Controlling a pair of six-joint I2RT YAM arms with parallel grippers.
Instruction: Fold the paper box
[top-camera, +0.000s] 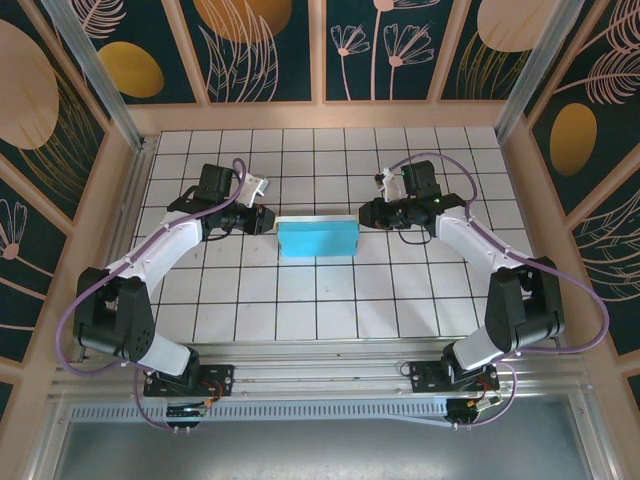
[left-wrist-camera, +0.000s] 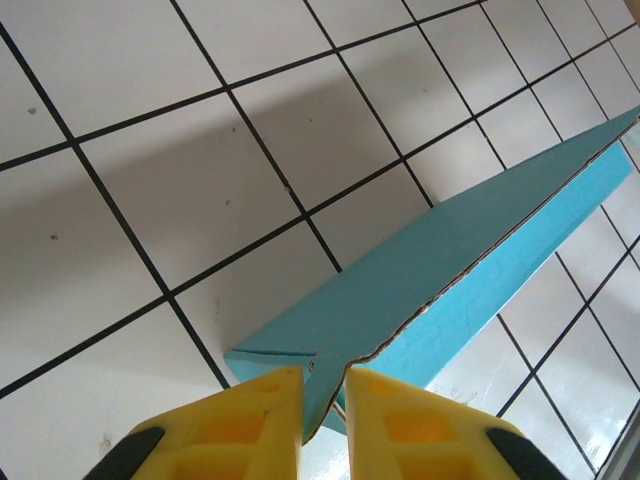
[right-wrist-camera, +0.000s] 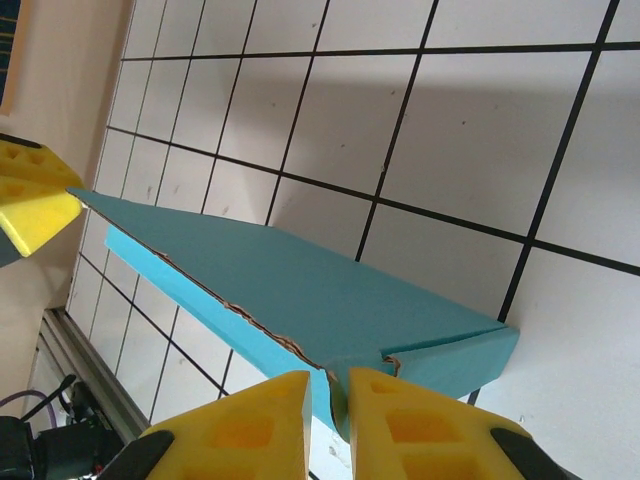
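Teal paper box (top-camera: 317, 239) held above tiled table (top-camera: 300, 300); left gripper (top-camera: 271, 220), right gripper (top-camera: 362, 215) clamped on opposite ends

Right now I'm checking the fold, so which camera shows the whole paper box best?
The top external view: the paper box shows whole there, a teal rectangle between the left gripper and right gripper. Each wrist view gives one end close up, its ragged edge pinched between yellow fingers.
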